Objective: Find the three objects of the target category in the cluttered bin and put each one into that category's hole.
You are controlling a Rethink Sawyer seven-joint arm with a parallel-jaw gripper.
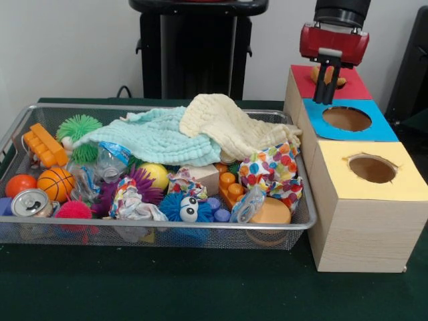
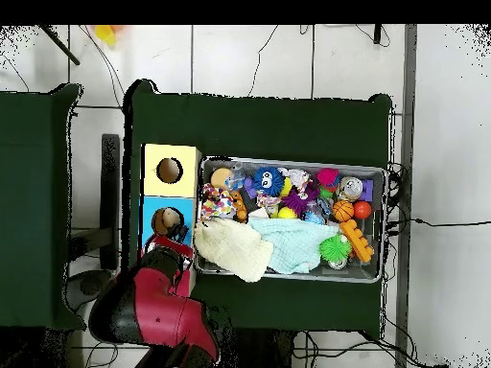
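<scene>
Hand (image 1: 326, 83), dark fingers over blue-topped section of wooden sorting box (image 1: 349, 87), closed on nothing, in front of small tan-orange object (image 1: 328, 75); object partly hidden. Risk: release off-centre, object lands on red top, misses hole (not visible). Wire mesh bin (image 1: 304, 219) of toys and cloths just beside box, on green surface (image 1: 200, 287).

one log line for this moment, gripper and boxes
gripper: above blue-topped box, closed, empty | tan object: on red-topped box | blue-topped box: hole clear | yellow-topped box: hole clear | bin: cluttered
</scene>
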